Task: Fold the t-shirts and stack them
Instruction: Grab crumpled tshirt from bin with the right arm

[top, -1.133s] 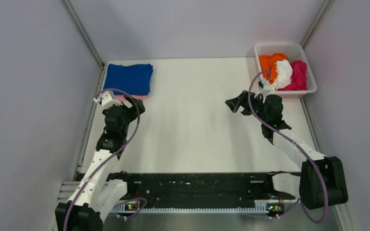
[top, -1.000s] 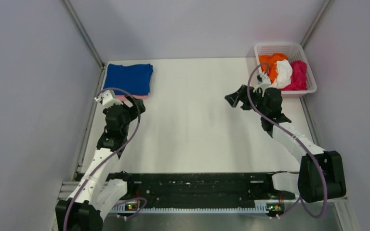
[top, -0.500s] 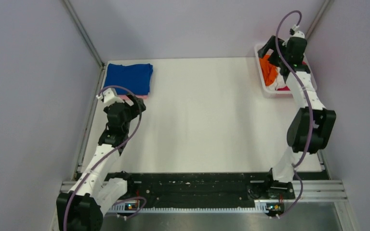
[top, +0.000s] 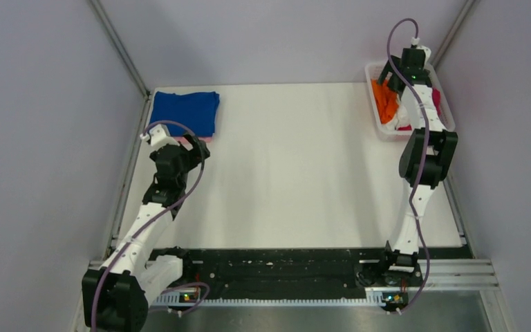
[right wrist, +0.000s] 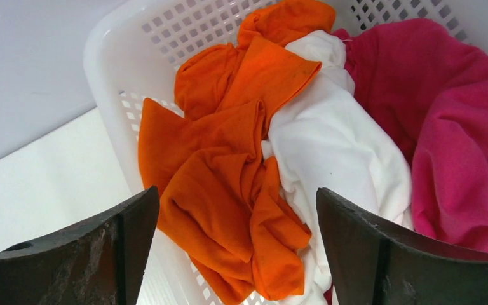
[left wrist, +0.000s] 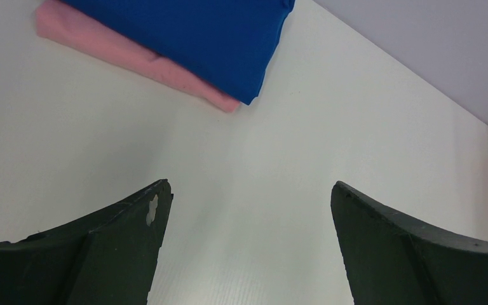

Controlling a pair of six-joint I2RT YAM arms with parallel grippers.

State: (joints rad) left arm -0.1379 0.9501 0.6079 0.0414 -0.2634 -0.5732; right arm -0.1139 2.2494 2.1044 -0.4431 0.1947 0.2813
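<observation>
A folded royal blue t-shirt lies on a folded pale pink t-shirt at the table's far left corner. My left gripper hovers open just in front of that stack, with only bare table between its fingers. Crumpled orange, white and magenta t-shirts fill the basket. My right gripper hangs open above the orange t-shirt, holding nothing.
The white lattice basket stands at the far right corner against the enclosure wall. Grey walls with metal corner posts close in the white table on three sides. A black rail runs along the near edge.
My right arm has swung from the table's right middle out over the basket and now points down at the orange t-shirt. The left arm has barely shifted.
</observation>
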